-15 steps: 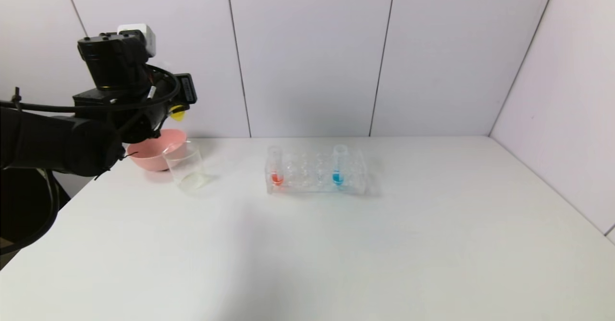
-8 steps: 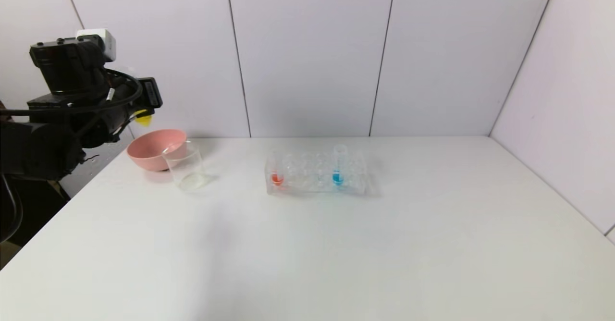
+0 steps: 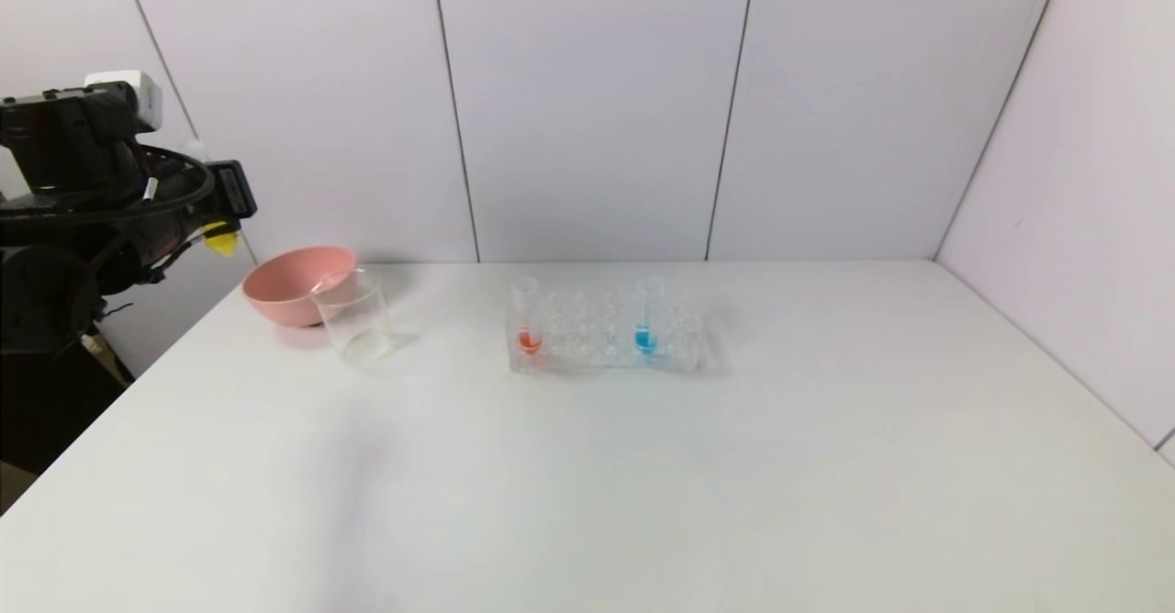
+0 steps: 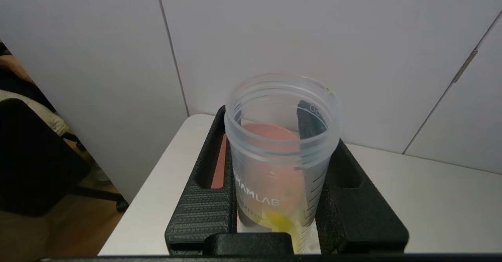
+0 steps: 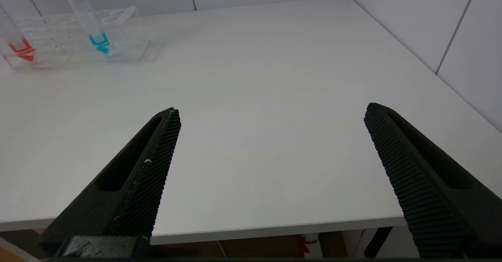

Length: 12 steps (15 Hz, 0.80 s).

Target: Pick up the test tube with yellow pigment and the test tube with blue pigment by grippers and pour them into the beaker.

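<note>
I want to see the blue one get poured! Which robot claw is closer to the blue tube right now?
Probably the right. The right gripper hangs open at the table's near edge, the test tube with blue pigment ahead in its rack. The left gripper is above the table's left side, holding the test tube with yellow pigment.

A laboratory-style test cell — a bare white desk enclosed by plain pale wall panels. Laboratory ware marks the setting: a clear tube rack holding tubes with red and blue liquid, a glass beaker, and a graduated tube printed with a lab brand.
</note>
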Tool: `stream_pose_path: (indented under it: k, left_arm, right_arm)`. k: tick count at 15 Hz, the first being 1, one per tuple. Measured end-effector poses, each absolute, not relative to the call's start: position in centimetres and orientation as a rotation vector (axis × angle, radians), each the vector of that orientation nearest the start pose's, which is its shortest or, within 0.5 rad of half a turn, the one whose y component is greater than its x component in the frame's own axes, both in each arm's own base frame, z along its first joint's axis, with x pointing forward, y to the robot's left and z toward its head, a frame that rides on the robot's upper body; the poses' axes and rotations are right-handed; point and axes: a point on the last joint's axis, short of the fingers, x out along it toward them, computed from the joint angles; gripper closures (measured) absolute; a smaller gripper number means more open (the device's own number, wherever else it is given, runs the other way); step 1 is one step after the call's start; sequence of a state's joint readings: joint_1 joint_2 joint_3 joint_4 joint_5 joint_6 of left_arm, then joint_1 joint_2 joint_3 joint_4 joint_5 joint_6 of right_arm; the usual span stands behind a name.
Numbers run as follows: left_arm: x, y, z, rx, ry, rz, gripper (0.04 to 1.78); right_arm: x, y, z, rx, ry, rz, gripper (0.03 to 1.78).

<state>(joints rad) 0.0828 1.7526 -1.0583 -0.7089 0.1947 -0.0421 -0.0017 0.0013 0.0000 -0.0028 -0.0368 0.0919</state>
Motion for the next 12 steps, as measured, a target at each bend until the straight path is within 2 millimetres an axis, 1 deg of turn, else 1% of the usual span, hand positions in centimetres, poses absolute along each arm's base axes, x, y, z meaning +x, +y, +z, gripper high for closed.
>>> stream_pose_path:
  k: [5, 8, 12]
  left_arm:
    - [33.8, 3.7, 24.0, -0.042, -0.011, 0.269, 1.28]
    - [33.7, 4.3, 23.7, -0.041, -0.001, 0.226, 1.28]
    - [34.1, 4.5, 23.8, -0.044, 0.005, 0.140, 1.28]
  right_arm:
    - [-2.3, -0.1, 7.6, 0.092, -0.003, -0.038, 0.10]
    - [-2.3, -0.1, 7.6, 0.092, -0.003, -0.038, 0.10]
    - [-2.3, -0.1, 7.6, 0.092, -0.003, -0.038, 0.10]
